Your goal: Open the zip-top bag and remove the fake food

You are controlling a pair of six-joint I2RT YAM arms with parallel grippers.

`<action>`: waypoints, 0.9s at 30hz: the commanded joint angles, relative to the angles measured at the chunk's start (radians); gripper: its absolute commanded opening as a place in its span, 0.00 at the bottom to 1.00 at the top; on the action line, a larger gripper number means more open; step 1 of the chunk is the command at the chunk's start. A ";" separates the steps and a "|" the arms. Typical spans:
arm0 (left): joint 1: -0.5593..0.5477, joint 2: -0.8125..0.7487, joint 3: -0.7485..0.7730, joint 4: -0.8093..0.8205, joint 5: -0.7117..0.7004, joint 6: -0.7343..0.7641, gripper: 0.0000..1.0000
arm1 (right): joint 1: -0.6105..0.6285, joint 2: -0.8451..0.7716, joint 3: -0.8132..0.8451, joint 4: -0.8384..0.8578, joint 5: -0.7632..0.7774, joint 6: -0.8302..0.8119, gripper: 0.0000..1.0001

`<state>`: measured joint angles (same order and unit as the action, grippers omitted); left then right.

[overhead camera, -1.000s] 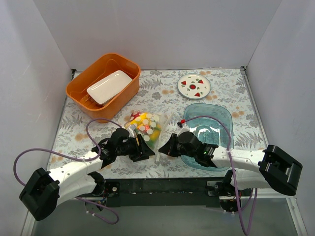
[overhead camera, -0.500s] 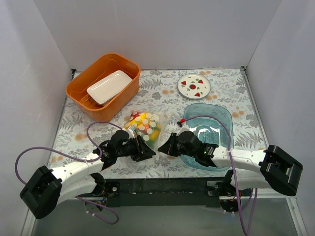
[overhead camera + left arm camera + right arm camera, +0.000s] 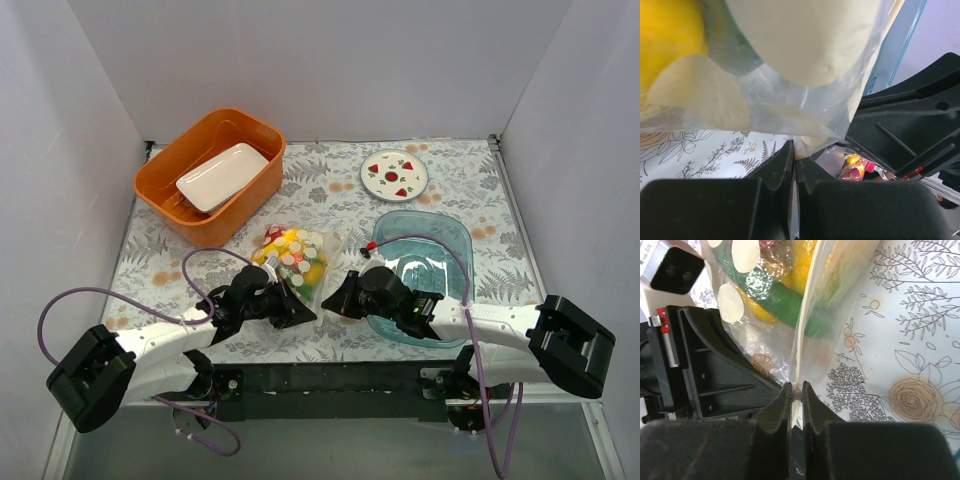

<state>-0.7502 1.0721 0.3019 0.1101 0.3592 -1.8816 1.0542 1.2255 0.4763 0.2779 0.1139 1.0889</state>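
The bag (image 3: 312, 250) lies on the table (image 3: 470, 200) with the food (image 3: 782, 300) inside, the left gripper (image 3: 300, 312) and right gripper (image 3: 328, 303) each pinched tight on its near edge, so the opening step looks in hand and next calls for pulling the two sides apart.

L gripper (image 3: 307, 316), R gripper (image 3: 328, 304) block bag (image 3: 296, 262) near-side; orange bin (image 3: 152, 190) rear-left, blue tray (image 3: 458, 238) right.

No legible txt, labels, brands or nos. in any view.
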 commanded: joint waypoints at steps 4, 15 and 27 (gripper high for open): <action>-0.005 -0.072 0.026 -0.137 -0.040 0.036 0.00 | -0.127 -0.069 0.084 -0.114 0.067 -0.121 0.04; -0.005 -0.176 0.042 -0.260 -0.036 0.059 0.00 | -0.425 -0.003 0.255 -0.192 -0.071 -0.311 0.06; -0.005 -0.210 0.153 -0.411 -0.049 0.177 0.00 | -0.444 0.063 0.389 -0.246 -0.051 -0.399 0.06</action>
<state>-0.7502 0.8913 0.3950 -0.1993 0.3218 -1.7790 0.6231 1.2877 0.8116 0.0223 0.0383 0.7437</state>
